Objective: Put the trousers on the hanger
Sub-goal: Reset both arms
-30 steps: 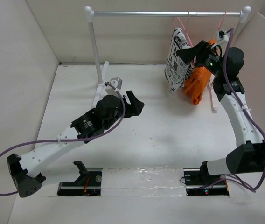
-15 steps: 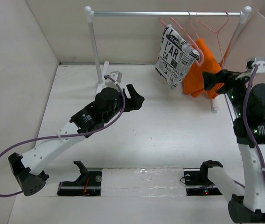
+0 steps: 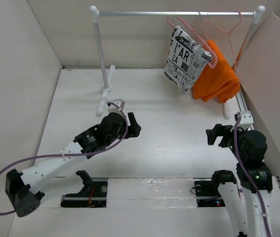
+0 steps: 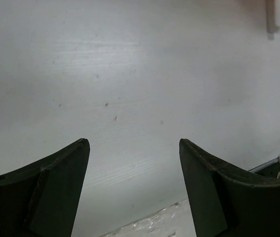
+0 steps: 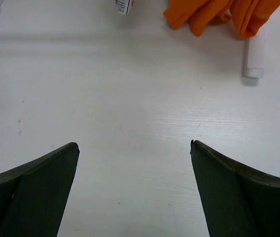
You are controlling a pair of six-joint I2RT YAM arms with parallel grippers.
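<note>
The trousers (image 3: 184, 57), white with black newspaper print, hang folded over the pale pink hanger (image 3: 212, 61), which hooks on the rail (image 3: 177, 14) at the back right. No gripper touches them. A corner of the trousers shows at the top of the right wrist view (image 5: 123, 6). My left gripper (image 3: 132, 126) is open and empty over the middle of the table, and its view (image 4: 134, 143) shows only bare table between the fingers. My right gripper (image 3: 214, 134) is open and empty at the near right, well in front of the rack (image 5: 135, 148).
An orange cloth (image 3: 216, 74) hangs on a coral hanger (image 3: 227, 32) just right of the trousers, and also shows in the right wrist view (image 5: 214, 12). The rack's white posts (image 3: 99, 54) and feet (image 3: 227, 106) stand at the back. Walls close in left and right.
My right gripper has let go at the rack and pulled back low toward the near right. The trousers now hang free on the rail. My left gripper has drawn back a little.
</note>
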